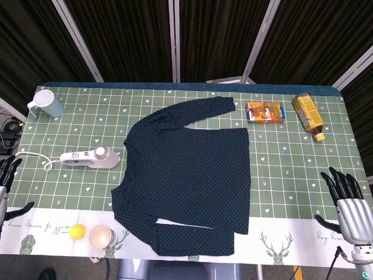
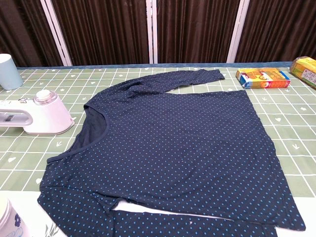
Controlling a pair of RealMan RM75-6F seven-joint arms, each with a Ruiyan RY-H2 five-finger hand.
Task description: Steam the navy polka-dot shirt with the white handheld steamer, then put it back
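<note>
Evidently nothing is being held yet: the left hand [image 1: 8, 175] and right hand [image 1: 348, 201] are being kept spread off the worktop's [image 1: 280, 157] sides. The navy polka-dot shirt [image 1: 189, 175] is lying flat between them; the white handheld steamer [image 1: 90, 157], beside the left hand, is being left with open reaching room.

dark pleated curtains [image 1: 215, 35] with pale upright poles [image 1: 175, 38] hung behind the table [image 1: 285, 151], which wore a green grid-patterned cloth with small hearts and a white deer-printed front border under even light.
</note>
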